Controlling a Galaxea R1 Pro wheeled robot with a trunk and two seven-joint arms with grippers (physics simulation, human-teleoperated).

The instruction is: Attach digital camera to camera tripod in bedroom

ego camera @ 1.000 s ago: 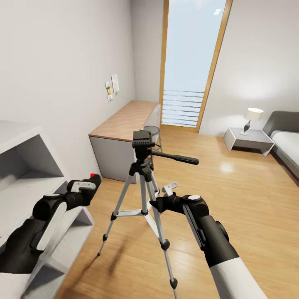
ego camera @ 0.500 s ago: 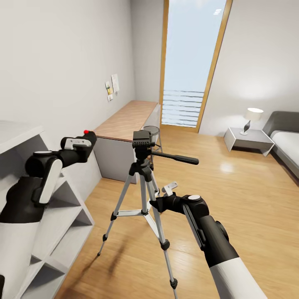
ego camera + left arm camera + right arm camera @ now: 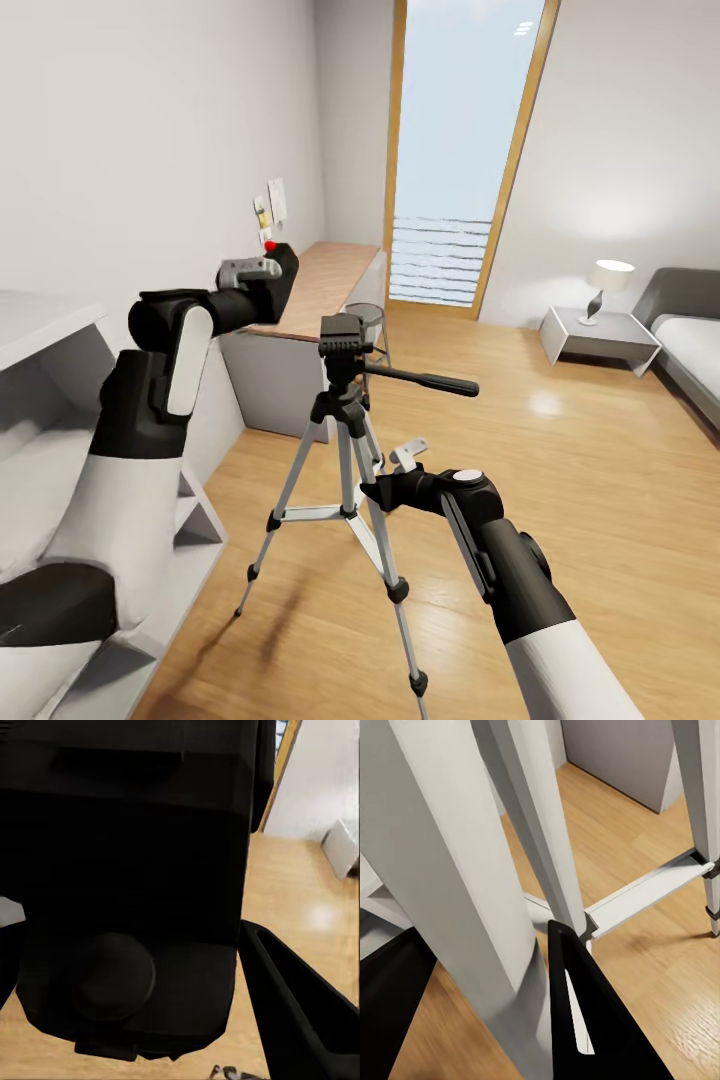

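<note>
Clamping the black, red-buttoned digital camera (image 3: 277,268), left fingers (image 3: 300,1020); right fingers (image 3: 585,1020) grip a silver camera tripod (image 3: 345,440) leg.

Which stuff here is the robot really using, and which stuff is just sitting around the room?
For the job:
- digital camera, held in the left end effector
- camera tripod, with the right end effector at its legs

Just sitting around:
- desk
- lamp
- nightstand
- bed
- shelf
</note>
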